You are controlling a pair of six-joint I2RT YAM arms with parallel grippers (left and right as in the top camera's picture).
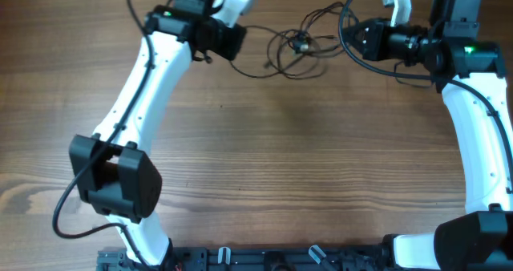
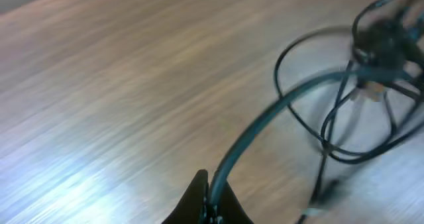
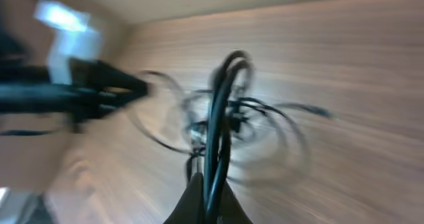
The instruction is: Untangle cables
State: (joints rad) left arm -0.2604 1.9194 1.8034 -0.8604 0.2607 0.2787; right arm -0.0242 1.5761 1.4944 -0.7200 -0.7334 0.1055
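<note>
No text, label, brand, number or sign readable in any view. Overhead view: nothing legible at this size. Both wrist views: blurred, no letters or digits to make out.

Overhead cam: high up, looks straight down on whole table (image 1: pixel 280 159). L wrist cam: raised, well above table, faces past left pincer (image 2: pixel 211 196) twd cables (image 2: pixel 371 65) upper right. R wrist cam: same past right pincer (image 3: pixel 207 194), blurry. All 3 share cables
</note>
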